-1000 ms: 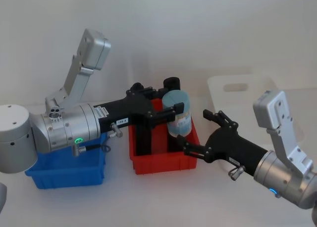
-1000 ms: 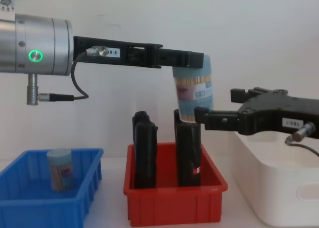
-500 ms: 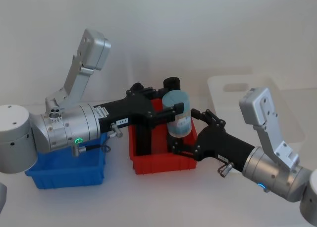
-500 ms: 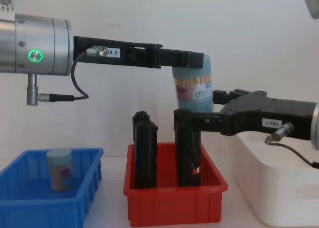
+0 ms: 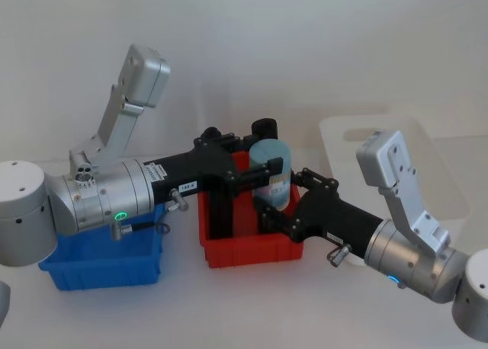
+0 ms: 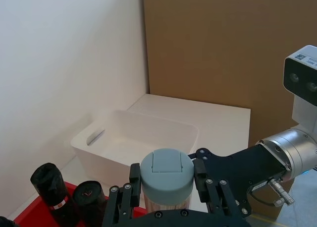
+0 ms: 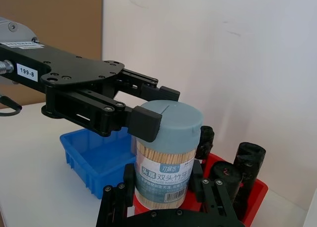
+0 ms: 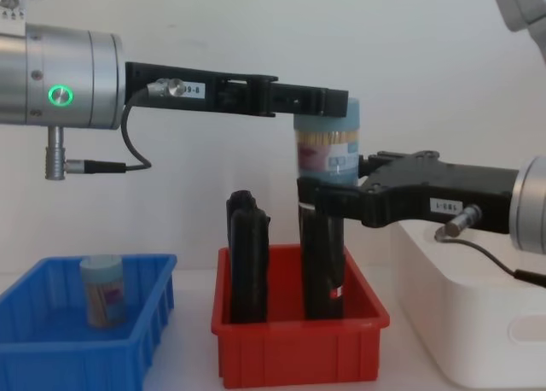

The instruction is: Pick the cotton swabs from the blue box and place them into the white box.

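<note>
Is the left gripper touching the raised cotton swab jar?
Touching: in the right wrist view the left gripper clamps the cotton swab jar at its lid, no gap.

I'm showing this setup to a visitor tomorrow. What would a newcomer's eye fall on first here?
Most striking is the cotton swab jar held in mid-air above the red bin. The left gripper is shut on its light-blue lid, and the right gripper meets it at its lower half. A second jar stands in the blue box on the robot's left.
</note>
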